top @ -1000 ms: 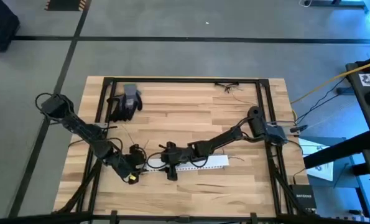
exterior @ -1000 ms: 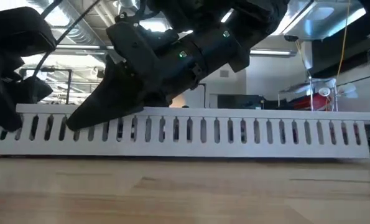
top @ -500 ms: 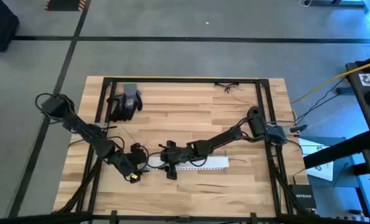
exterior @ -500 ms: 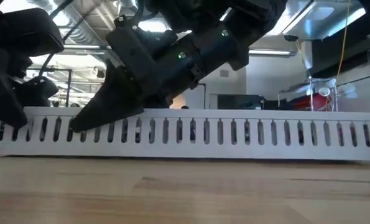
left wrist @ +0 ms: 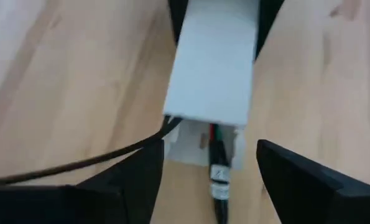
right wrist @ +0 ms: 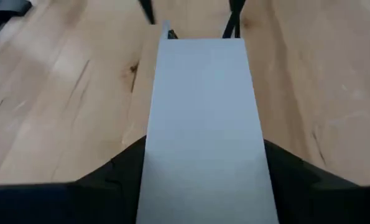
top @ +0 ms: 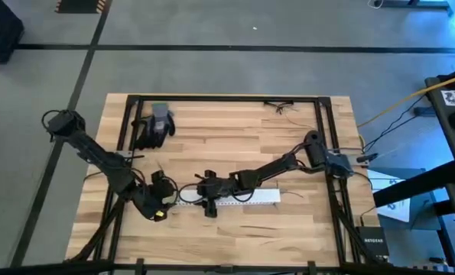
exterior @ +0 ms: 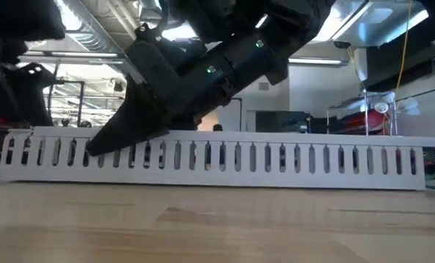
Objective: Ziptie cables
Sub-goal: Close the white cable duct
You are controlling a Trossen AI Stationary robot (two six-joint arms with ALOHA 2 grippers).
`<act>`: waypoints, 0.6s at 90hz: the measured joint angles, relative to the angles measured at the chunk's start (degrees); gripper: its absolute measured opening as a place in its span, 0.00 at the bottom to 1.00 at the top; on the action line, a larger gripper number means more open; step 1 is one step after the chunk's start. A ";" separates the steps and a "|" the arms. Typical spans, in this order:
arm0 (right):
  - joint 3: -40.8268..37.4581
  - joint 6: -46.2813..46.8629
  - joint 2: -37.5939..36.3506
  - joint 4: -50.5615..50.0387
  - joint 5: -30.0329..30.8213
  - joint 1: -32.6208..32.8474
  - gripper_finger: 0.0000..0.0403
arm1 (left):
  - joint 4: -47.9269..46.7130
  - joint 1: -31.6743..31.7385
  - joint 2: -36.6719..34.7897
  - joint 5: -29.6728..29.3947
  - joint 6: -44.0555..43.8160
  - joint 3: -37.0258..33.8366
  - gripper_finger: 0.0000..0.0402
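A long white slotted duct [top: 235, 197] lies flat on the wooden table. My right gripper [top: 206, 197] is shut on it about a third of the way in from its left end. My left gripper [left wrist: 209, 168] stands open at the duct's left end [left wrist: 206, 106], one finger on each side and touching nothing. The cables [left wrist: 212, 146], a small dark bunch with red and green strands, stick out of that open end. One thin dark strand [left wrist: 79, 163] trails away over the table. My right gripper pinches the duct's two long side walls [right wrist: 152, 155] between its two fingers [right wrist: 110, 177]. The fingers slant down from the table's right and lie along the duct [exterior: 129, 135]. The duct rests level on the table with its closed top up.
A grey and black glove [top: 154, 126] lies at the far left of the table. Loose thin wires [top: 281, 107] lie at the far right. Black frame rails [top: 212, 98] run around the table. Bare wood lies between the duct and the near edge.
My left gripper has drawn back toward the table's left and come up off the duct's left end, which now shows bare in the low view. The duct, held by my right gripper, has slid a little toward the far edge.
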 joint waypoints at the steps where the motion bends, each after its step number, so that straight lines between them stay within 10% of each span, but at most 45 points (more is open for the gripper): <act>1: 0.00 -0.01 0.00 0.00 0.02 0.00 0.56 | -0.39 -0.02 0.00 0.26 -0.35 0.00 0.61; 54: -0.14 -0.17 0.00 0.07 -0.58 0.07 0.56 | 0.84 -5.75 -2.54 3.85 -9.22 2.92 0.60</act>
